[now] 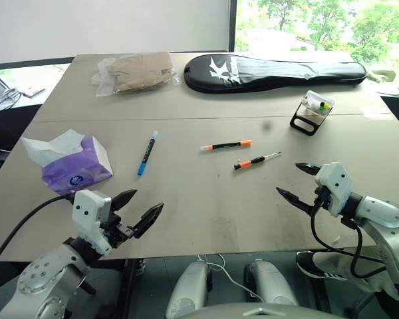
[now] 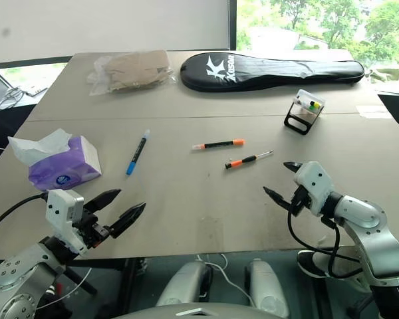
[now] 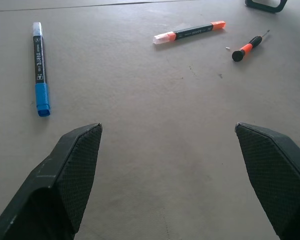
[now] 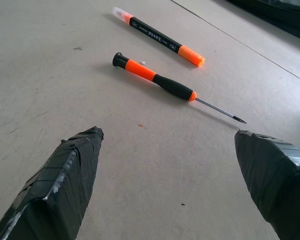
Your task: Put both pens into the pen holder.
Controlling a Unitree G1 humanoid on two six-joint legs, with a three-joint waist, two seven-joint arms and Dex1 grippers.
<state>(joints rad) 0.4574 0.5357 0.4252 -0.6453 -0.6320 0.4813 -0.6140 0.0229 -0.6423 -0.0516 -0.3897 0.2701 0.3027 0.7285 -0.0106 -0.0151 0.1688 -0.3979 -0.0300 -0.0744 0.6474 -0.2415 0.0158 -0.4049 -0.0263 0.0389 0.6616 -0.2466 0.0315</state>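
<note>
I'm seeing the pen holder (image 1: 312, 111) sitting toward the far right of the table (image 1: 206, 206), its contents hard to make out: just yellow and green bits through clear plastic; in the left wrist view it's getting cut off, leaving a black frame corner at the edge. I'm reading the orange-capped pen (image 1: 226, 145) lying flat near the table's middle, its barrel print too small to read. The orange-and-black screwdriver (image 1: 257, 160) is lying just beside it, apart, thin metal tip pointing toward the holder side. A blue marker (image 1: 146, 152) is lying well to their left.

Left gripper (image 1: 137, 208) is hovering over the near edge with its fingers spread wide, nothing between them. Right gripper (image 1: 299, 182) is hovering near the orange-and-black screwdriver, fingers likewise spread, empty.

Table is a plain grey-beige top with a seam running across it. I'm noting a purple tissue pack (image 1: 73, 163) at left, a bagged brown item (image 1: 138, 72) and a black racket case (image 1: 272, 70) at the far side. Behind, a white wall and a window with trees are showing.
</note>
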